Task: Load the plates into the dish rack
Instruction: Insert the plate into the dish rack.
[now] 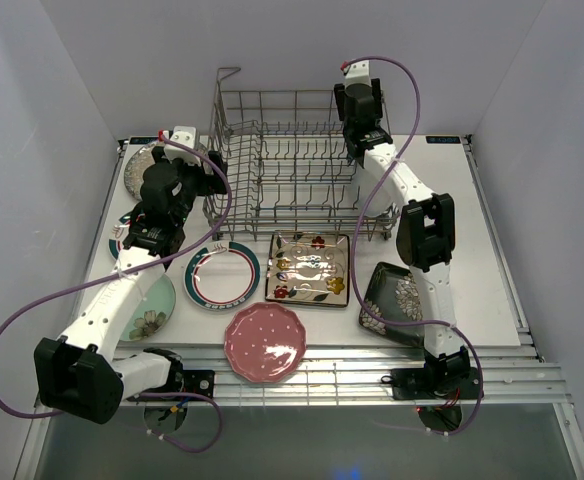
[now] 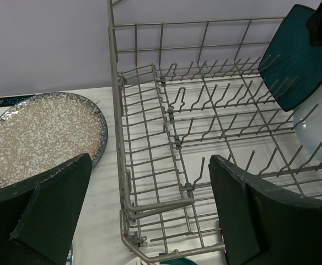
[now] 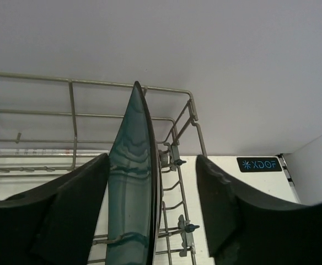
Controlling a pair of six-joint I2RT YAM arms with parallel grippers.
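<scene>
The grey wire dish rack [image 1: 292,175] stands at the back middle. My right gripper [image 1: 363,101] is open at its back right corner. In the right wrist view a teal plate [image 3: 132,187] stands on edge in the rack [image 3: 73,116] between the spread fingers [image 3: 238,210] of the gripper [image 3: 151,165], close against the left one. The left wrist view shows this teal plate [image 2: 296,55] and a white plate [image 2: 321,124] beside it. My left gripper [image 1: 210,168] is open and empty over the rack's left end [image 2: 150,182]. A speckled plate [image 2: 42,132] lies left of the rack.
On the table lie the speckled plate [image 1: 140,165], a teal-rimmed white plate [image 1: 222,275], a cream floral square plate [image 1: 309,268], a black floral square plate [image 1: 397,298], a pink scalloped plate [image 1: 264,342] and a pale green plate [image 1: 152,308]. White walls enclose the table.
</scene>
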